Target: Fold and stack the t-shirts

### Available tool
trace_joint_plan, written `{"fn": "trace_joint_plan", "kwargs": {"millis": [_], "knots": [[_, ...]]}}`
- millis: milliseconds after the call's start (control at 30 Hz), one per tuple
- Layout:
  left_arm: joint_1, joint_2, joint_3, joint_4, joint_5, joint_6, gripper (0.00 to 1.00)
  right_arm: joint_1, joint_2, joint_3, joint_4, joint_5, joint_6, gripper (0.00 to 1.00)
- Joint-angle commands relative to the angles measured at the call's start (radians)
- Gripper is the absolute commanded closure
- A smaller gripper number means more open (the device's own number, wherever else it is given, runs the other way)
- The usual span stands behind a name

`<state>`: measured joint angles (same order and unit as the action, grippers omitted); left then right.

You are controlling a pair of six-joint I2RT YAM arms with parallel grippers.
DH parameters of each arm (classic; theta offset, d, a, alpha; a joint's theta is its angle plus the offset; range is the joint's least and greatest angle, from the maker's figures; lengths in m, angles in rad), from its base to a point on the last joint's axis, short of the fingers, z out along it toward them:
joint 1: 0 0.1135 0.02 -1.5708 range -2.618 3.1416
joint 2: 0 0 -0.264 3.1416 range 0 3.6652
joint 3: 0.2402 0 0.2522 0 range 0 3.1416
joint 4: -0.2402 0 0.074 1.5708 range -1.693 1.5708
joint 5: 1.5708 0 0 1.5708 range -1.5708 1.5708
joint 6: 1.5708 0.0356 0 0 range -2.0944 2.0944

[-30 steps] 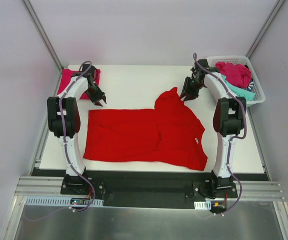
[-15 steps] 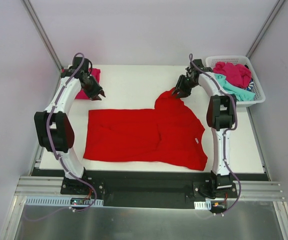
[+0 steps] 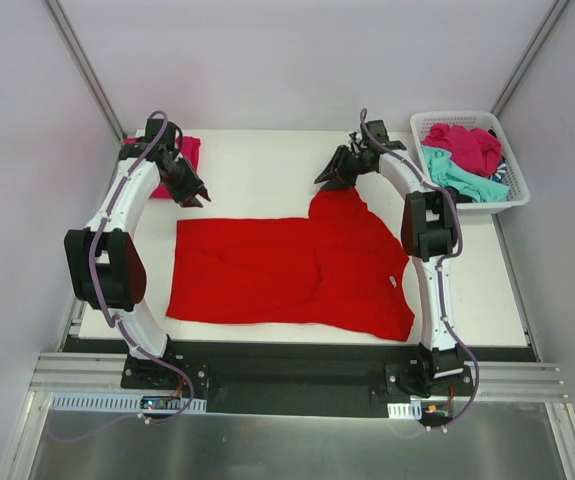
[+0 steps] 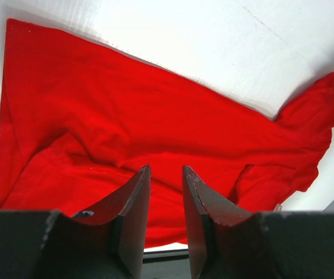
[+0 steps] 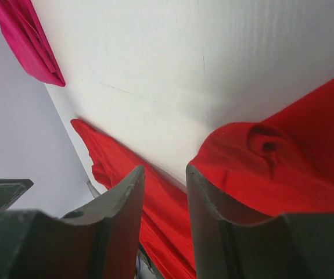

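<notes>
A large bright red t-shirt (image 3: pixel 287 270) lies spread across the table's middle, one sleeve bunched at its far edge (image 3: pixel 335 200). My left gripper (image 3: pixel 195 197) hovers just beyond the shirt's far left corner, open by a narrow gap with nothing between its fingers (image 4: pixel 165 171); the red t-shirt (image 4: pixel 126 110) fills its view. My right gripper (image 3: pixel 327 178) hangs above the bunched sleeve, open and empty (image 5: pixel 165 170), the red cloth (image 5: pixel 283 168) beside its right finger. A folded magenta-pink t-shirt (image 3: pixel 185 150) lies at the far left corner, partly behind the left arm.
A white lattice basket (image 3: pixel 457 114) at the far right holds a magenta shirt (image 3: pixel 470 145) and a teal one (image 3: pixel 462 178). The table's white surface (image 3: pixel 257 170) shows between the two grippers. Grey walls close in on both sides.
The right gripper has moved left, from beside the basket to over the bunched sleeve. The left arm rose. The sleeve's peak is now hidden under the right gripper.
</notes>
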<state>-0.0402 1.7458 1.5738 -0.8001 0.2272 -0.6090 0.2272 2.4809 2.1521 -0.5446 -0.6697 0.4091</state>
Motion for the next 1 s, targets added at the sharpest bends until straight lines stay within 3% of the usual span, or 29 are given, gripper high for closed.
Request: {"fn": "trace_joint_plan", "kwargs": {"millis": [0, 600, 967], "knots": [[-0.01, -0.052, -0.012, -0.024, 0.008, 0.025, 0.72, -0.012, -0.011, 0.0, 0.034, -0.024, 0.019, 0.62], [-0.018, -0.042, -0.021, -0.024, 0.004, 0.022, 0.72, -0.13, -0.077, -0.072, -0.055, 0.056, -0.119, 0.63], [-0.02, -0.042, -0.021, -0.024, 0.0, 0.026, 0.72, -0.114, -0.047, -0.021, -0.057, 0.05, -0.104, 0.64]]}}
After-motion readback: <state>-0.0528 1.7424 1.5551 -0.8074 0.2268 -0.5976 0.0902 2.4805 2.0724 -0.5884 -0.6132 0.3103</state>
